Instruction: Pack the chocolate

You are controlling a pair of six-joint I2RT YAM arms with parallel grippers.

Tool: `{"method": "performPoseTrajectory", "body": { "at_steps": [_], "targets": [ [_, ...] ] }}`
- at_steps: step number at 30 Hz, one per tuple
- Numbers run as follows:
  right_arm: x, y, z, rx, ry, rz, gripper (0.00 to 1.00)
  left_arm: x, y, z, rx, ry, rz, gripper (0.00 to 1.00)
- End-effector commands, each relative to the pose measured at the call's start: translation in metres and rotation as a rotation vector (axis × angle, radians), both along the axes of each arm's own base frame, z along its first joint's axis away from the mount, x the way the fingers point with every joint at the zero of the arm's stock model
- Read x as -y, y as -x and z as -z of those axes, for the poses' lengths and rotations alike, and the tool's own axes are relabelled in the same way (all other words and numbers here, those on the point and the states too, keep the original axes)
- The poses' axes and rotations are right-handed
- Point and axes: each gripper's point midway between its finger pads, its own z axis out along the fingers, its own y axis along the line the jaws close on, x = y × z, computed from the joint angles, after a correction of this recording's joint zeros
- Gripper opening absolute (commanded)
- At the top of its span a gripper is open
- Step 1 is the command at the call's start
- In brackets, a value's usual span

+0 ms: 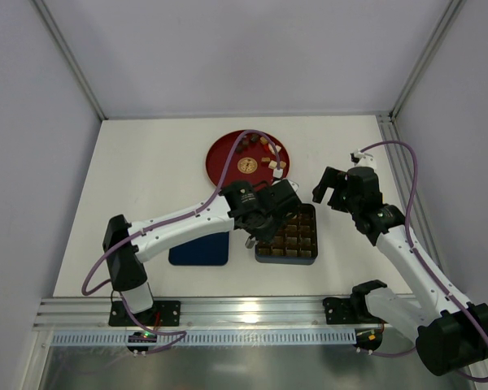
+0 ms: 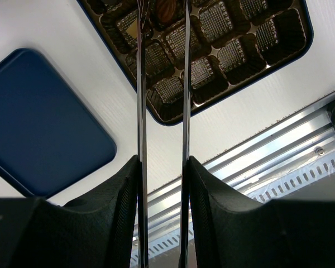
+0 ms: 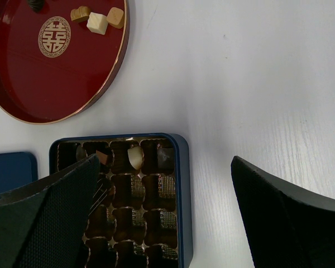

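Chocolate (image 3: 135,156) is split two ways here: a few pieces sit in the far row of the compartment tray (image 1: 285,261), and the rest wait on the red plate (image 1: 228,158) just behind it. So the packing is barely started, with most compartments bare. The tray sits close in front of the plate, which makes each trip short.

The left arm (image 1: 187,223) reaches over the tray. Its long thin fingers (image 2: 140,84) point down toward that far row, and the left jaws stand narrowly apart with a brown piece (image 2: 166,10) in the tray well below the tips. Those slim fingers suit these tight little cells.

The right arm (image 1: 407,252) hangs off to the tray's right. The right jaws are spread as wide as they go and hold nothing, keeping out of the way.

The navy lid (image 1: 199,250) lies flat on the surface (image 1: 146,162) left of the tray, parked there, I'd say, until the box is filled.
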Motion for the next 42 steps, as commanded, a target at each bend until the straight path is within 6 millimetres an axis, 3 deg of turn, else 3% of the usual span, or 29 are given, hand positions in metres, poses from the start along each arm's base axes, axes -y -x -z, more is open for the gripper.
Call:
{"method": "performPoseTrajectory", "body": {
  "at_steps": [1,11,18,25,28,31,32,35,36,38,39,40,42],
  "targets": [
    [-0.002,-0.008,-0.015,0.058,-0.023,0.007,1.0,0.009,-0.004,-0.017,0.038,0.048,0.0,0.38],
    [-0.002,-0.009,-0.018,0.061,-0.022,0.005,1.0,0.007,-0.006,-0.028,0.056,0.068,-0.001,0.37],
    [-0.002,-0.01,-0.02,0.063,-0.018,0.004,1.0,0.006,-0.008,-0.051,0.086,0.118,-0.002,0.37],
    [-0.003,-0.011,-0.024,0.066,-0.016,-0.006,1.0,-0.02,-0.035,-0.072,0.109,0.163,-0.076,0.38],
    [-0.006,-0.013,-0.026,0.064,-0.019,-0.023,1.0,-0.044,-0.068,-0.081,0.129,0.2,-0.16,0.38],
    [-0.007,-0.013,-0.029,0.059,-0.015,-0.034,1.0,-0.082,-0.113,-0.089,0.168,0.211,-0.283,0.38],
    [-0.009,-0.012,-0.03,0.057,-0.016,-0.043,1.0,-0.106,-0.136,-0.09,0.182,0.211,-0.363,0.38],
    [-0.011,-0.012,-0.034,0.065,-0.023,-0.053,1.0,-0.14,-0.176,-0.092,0.222,0.223,-0.466,0.39],
    [-0.011,-0.012,-0.035,0.068,-0.023,-0.055,1.0,-0.163,-0.198,-0.086,0.228,0.21,-0.536,0.39],
    [-0.011,-0.011,-0.036,0.069,-0.025,-0.06,1.0,-0.188,-0.224,-0.082,0.25,0.203,-0.613,0.39],
    [-0.012,-0.011,-0.037,0.07,-0.027,-0.064,1.0,-0.197,-0.24,-0.067,0.236,0.174,-0.644,0.39],
    [-0.012,-0.011,-0.037,0.071,-0.03,-0.066,1.0,-0.223,-0.255,-0.062,0.244,0.156,-0.711,0.39],
    [-0.015,-0.01,-0.039,0.071,-0.037,-0.078,1.0,-0.25,-0.286,-0.043,0.236,0.149,-0.781,0.37]
  ]
}}
